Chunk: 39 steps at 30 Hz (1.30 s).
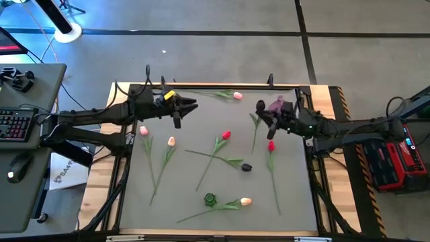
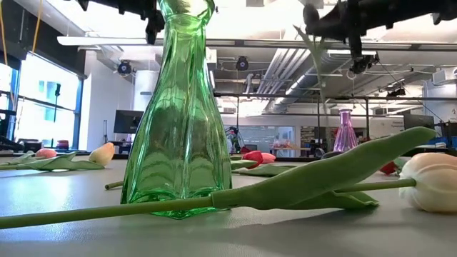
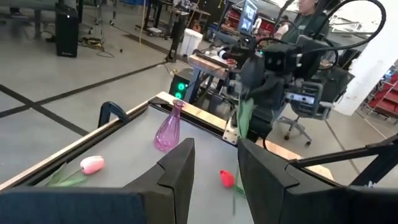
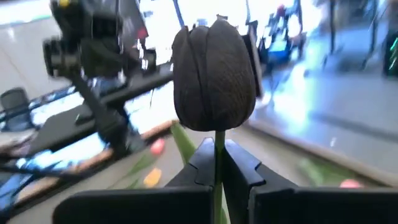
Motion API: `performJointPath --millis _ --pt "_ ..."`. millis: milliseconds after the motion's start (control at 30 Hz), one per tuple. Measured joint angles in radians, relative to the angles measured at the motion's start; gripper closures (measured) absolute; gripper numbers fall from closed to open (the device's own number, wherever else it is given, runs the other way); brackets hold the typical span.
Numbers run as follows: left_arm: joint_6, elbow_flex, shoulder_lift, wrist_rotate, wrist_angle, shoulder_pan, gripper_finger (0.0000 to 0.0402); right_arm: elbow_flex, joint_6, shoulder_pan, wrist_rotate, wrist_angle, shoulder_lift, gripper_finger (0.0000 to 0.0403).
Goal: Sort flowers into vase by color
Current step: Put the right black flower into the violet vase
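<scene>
Grey table mat [image 1: 295,202] in a workshop, right gripper [image 4: 219,163] clamped on the stem of a near-black tulip [image 4: 214,74], head upright just above its fingers, left gripper [image 1: 191,105] opposite, partly open, empty, other tulips [image 1: 216,149] lying between and below them, green vase [image 2: 178,107] nearby.

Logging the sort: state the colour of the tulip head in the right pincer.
Near-black tulip head, clearest in the right wrist view.
</scene>
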Motion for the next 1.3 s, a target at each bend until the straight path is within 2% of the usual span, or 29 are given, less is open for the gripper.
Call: performJointPath --millis 267,367,600,867,967,1167,1300 --pt "-0.009 0.0 0.001 -0.002 -0.001 -0.021 0.0288 0.0 -0.196 -0.001 0.244 0.16 -0.08 0.0402" --pt "-0.016 0.0 0.001 -0.002 0.004 -0.024 0.0288 0.0 -0.258 -0.017 0.293 0.193 -0.115 0.0402" --pt "-0.062 -0.001 -0.006 -0.002 0.04 -0.016 0.0288 0.052 -0.3 -0.102 0.296 0.164 -0.159 0.0402" --pt "-0.037 -0.001 -0.028 -0.002 0.035 -0.016 0.0288 0.304 -0.332 -0.194 0.28 -0.209 -0.106 0.0402" --pt "-0.037 -0.001 -0.03 -0.002 0.032 -0.016 0.0288 0.378 -0.339 -0.226 0.278 -0.294 -0.09 0.0402" --pt "-0.037 -0.001 -0.03 -0.002 0.028 -0.017 0.0288 0.459 -0.426 -0.286 0.278 -0.31 -0.079 0.0402" --pt "-0.036 -0.001 -0.03 -0.002 0.028 -0.017 0.0288 0.465 -0.434 -0.338 0.255 -0.309 -0.077 0.0402"
